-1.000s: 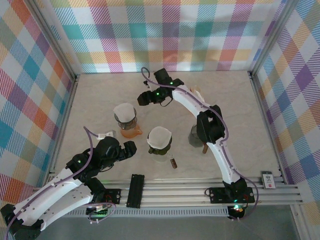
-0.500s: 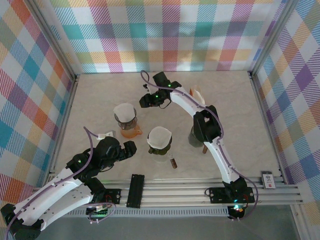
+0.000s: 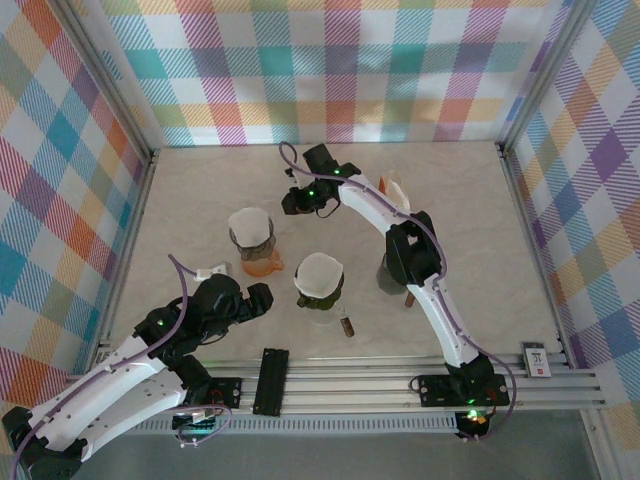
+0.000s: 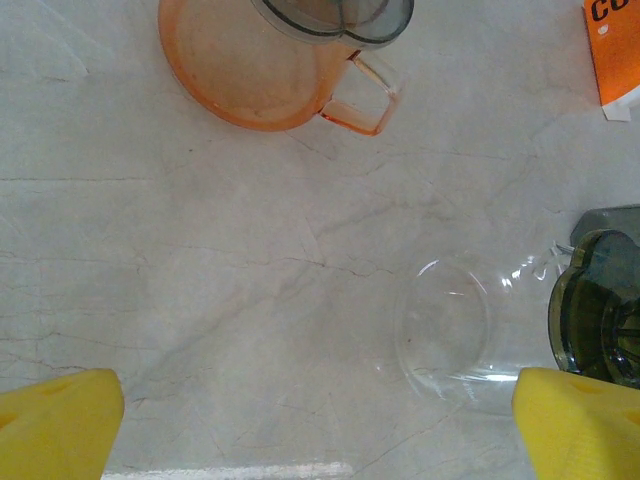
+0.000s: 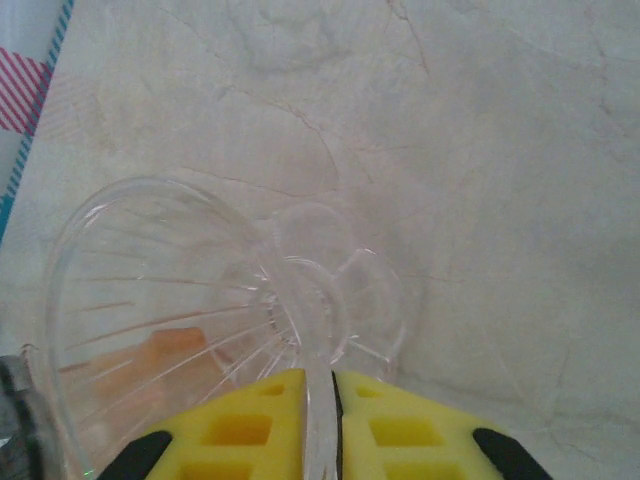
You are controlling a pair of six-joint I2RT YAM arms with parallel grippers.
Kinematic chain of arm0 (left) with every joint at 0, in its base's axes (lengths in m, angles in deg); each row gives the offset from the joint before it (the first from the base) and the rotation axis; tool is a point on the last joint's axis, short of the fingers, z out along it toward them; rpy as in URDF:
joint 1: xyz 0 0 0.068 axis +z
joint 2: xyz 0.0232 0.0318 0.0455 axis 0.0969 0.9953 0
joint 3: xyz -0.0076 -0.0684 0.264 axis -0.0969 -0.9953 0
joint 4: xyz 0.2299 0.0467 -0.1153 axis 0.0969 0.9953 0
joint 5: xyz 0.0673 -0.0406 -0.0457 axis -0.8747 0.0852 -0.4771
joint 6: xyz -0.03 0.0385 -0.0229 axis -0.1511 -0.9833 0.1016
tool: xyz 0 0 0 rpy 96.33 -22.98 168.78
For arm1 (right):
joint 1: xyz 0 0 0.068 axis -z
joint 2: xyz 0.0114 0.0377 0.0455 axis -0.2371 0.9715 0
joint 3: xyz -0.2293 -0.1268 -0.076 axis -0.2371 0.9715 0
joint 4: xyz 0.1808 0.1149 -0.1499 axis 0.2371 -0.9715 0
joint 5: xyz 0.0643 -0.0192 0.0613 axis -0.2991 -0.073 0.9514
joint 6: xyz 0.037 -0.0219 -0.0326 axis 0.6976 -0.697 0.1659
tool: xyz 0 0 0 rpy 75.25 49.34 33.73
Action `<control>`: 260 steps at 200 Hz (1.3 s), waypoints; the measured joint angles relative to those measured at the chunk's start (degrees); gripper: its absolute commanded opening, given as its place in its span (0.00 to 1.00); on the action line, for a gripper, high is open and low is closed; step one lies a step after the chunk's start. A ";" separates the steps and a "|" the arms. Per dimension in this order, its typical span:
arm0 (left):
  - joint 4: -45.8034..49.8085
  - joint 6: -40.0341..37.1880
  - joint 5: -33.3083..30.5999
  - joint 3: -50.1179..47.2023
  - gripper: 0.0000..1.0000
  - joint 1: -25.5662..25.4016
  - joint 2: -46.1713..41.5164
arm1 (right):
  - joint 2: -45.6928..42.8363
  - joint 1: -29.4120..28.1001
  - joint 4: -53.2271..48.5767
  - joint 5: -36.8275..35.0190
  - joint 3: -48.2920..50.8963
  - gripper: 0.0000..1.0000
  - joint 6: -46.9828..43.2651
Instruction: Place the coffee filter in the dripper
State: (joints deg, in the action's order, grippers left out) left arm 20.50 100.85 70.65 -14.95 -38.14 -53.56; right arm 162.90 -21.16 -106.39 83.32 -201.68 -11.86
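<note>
One white paper filter [image 3: 250, 222] sits on a grey dripper [image 4: 335, 12] that stands on an orange mug [image 4: 250, 70]. A second filter [image 3: 320, 272] sits on a dark dripper [image 4: 598, 320] just beside it, nearer to the arms. Which one the task means I cannot tell.

Far back on the table [image 3: 200, 200] is a clear dripper [image 5: 200, 290], tilted onto its side, with no paper inside. The right gripper [image 5: 320, 385] has its jaws pressed nearly together, and a thin part of the glass is pinched between them. Whether this part is the rim or the handle I cannot tell.

The left gripper [image 4: 320, 420] hangs low near the mug with its jaws spread wide and nothing between them. An empty glass [image 4: 445, 335] is under the dark dripper.

In my judgement the main danger is this thin grip. Glass is smooth, so the clear dripper may slide out or turn between the pads when it is lifted, and then drop on the hard table. Also, the long right arm passes beside both filters. The paper is light, and one brush could push it off.
</note>
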 measured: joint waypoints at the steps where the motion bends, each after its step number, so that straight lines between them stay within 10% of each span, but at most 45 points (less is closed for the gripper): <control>1: 0.00 0.02 -0.02 0.00 1.00 0.00 0.00 | -0.02 0.00 0.02 -0.15 0.00 0.11 -0.02; 74: 0.02 0.66 -0.04 0.00 1.00 0.00 -0.85 | -6.01 0.70 -0.70 -11.23 5.46 0.07 3.08; 190: -2.71 0.61 1.22 -1.18 1.00 0.00 2.12 | -38.88 9.44 4.22 -22.40 52.50 0.09 5.68; 260: -5.44 -0.02 2.86 -1.18 1.00 0.00 5.20 | -45.42 14.25 6.99 -25.42 62.16 0.21 6.45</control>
State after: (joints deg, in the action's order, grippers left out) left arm 15.05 100.82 73.52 -16.13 -38.14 -48.36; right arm 117.48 -6.91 -99.39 57.90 -139.52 -5.41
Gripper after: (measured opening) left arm 0.996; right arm 0.169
